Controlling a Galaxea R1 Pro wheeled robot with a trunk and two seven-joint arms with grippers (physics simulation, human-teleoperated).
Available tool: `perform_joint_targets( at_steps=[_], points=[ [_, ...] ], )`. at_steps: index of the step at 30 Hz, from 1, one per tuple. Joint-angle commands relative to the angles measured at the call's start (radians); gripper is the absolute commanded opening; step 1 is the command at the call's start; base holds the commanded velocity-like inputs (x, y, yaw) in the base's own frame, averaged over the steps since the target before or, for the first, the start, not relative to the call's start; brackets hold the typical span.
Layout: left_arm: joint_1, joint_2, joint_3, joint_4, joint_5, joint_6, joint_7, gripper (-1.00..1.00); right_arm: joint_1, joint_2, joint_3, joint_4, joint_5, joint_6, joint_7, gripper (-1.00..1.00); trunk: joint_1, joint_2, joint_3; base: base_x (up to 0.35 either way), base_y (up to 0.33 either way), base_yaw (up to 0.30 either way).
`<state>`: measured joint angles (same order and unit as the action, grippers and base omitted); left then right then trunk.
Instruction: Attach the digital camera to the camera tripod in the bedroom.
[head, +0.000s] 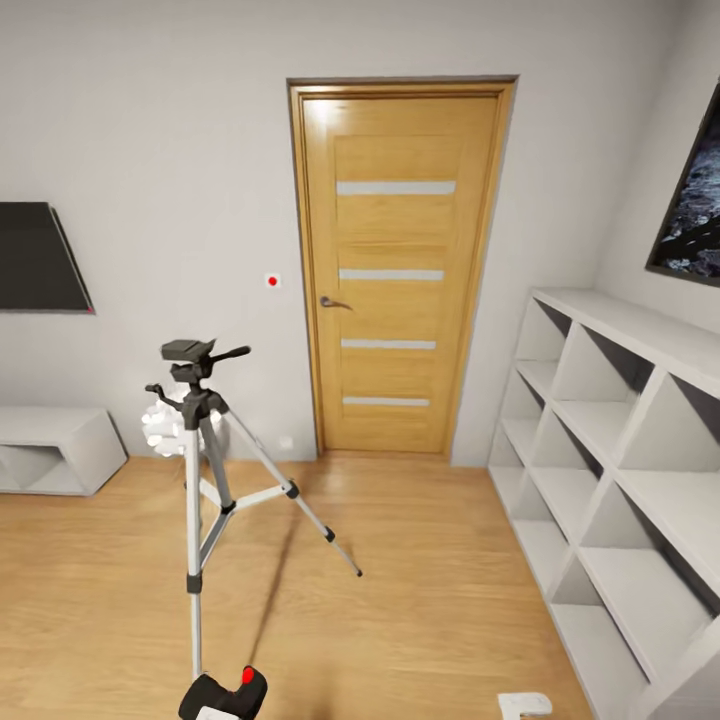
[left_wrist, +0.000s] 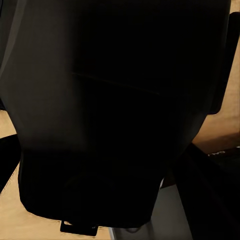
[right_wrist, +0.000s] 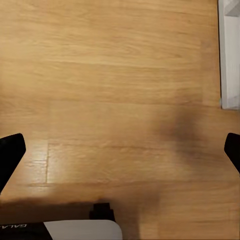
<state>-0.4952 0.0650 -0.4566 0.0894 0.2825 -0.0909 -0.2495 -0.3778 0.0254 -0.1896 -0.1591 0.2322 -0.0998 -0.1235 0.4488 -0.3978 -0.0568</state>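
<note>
Tripod: I see the camera tripod (head: 200, 455) standing upright on the light wood floor (head: 400, 580), left of centre in my head view, legs spread, black head with its pan handle on top and nothing mounted there yet.
Camera: the digital camera (head: 226, 693) sits at the bottom edge of the head view, just in front of the tripod's near leg, red button up.
Left gripper: the wrist view is taken up by a dark body pressed close (the camera, I take it); I cannot see the fingers, so I cannot tell how wide they stand.
Right gripper (right_wrist: 120, 150): spread wide, black fingertips (right_wrist: 10, 152) at either edge of the wrist view, bare floor between, holding nothing.
Room: wooden door (head: 395, 270) ahead, white shelving (head: 620, 440) to the right, dark screen (head: 40, 258) on the left wall.
</note>
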Motion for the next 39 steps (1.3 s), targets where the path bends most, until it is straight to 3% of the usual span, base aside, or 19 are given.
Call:
perform_joint_targets(
  at_steps=[1, 16, 27, 39],
  points=[
    [-0.002, -0.001, -0.008, 0.004, 0.010, -0.007, -0.006, -1.00, -0.001, 0.001, -0.008, 0.001, 0.010, -0.003, -0.002, 1.00, 0.001, -0.002, -0.002, 0.305, -0.063, 0.000],
    [-0.002, -0.001, -0.008, 0.004, 0.009, -0.008, -0.006, -1.00, -0.001, 0.001, -0.008, 0.001, 0.010, -0.001, -0.002, 1.00, 0.001, -0.002, -0.002, 0.296, -0.150, 0.003],
    [-0.002, -0.001, -0.008, 0.004, 0.009, -0.009, -0.006, -1.00, -0.001, 0.001, -0.008, 0.001, 0.010, -0.003, -0.001, 1.00, 0.001, -0.002, -0.002, 0.054, -0.052, 0.204],
    [-0.002, -0.001, -0.009, 0.004, 0.009, -0.008, -0.006, -1.00, -0.001, 0.001, -0.008, 0.002, 0.010, -0.003, -0.001, 1.00, 0.001, -0.002, -0.002, 0.198, -0.193, 0.198]
  ],
)
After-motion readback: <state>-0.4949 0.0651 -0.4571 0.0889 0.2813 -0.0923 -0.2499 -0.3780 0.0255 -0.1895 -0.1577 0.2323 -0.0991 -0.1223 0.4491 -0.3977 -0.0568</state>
